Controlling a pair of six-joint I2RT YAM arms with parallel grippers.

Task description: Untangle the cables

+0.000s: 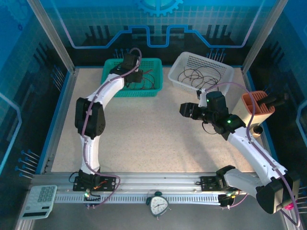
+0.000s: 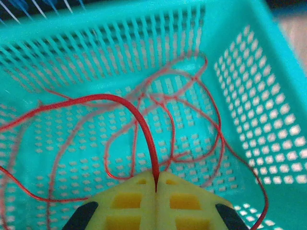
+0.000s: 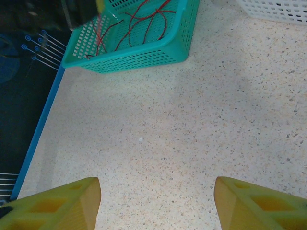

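Note:
Thin red cables (image 2: 192, 110) lie looped in the teal basket (image 2: 268, 72). My left gripper (image 2: 156, 184) is shut on one red cable (image 2: 144, 124), which arches up from between the yellow fingertips. From above, the left gripper (image 1: 135, 76) reaches into the teal basket (image 1: 156, 79) at the back left. Black cables (image 1: 196, 75) curl inside the white basket (image 1: 225, 69) at the back right. My right gripper (image 1: 183, 110) hovers over the bare table, open, and nothing lies between its yellow fingers (image 3: 57, 203). In the right wrist view, the right gripper (image 3: 157, 201) faces the teal basket (image 3: 144, 52) and its red cables (image 3: 144, 14).
An orange holder (image 1: 256, 108) stands at the right edge of the table. A calculator (image 1: 41, 199) and a small clock (image 1: 158, 205) sit on the near rail. The white basket's corner (image 3: 278, 9) is at the top right of the right wrist view.

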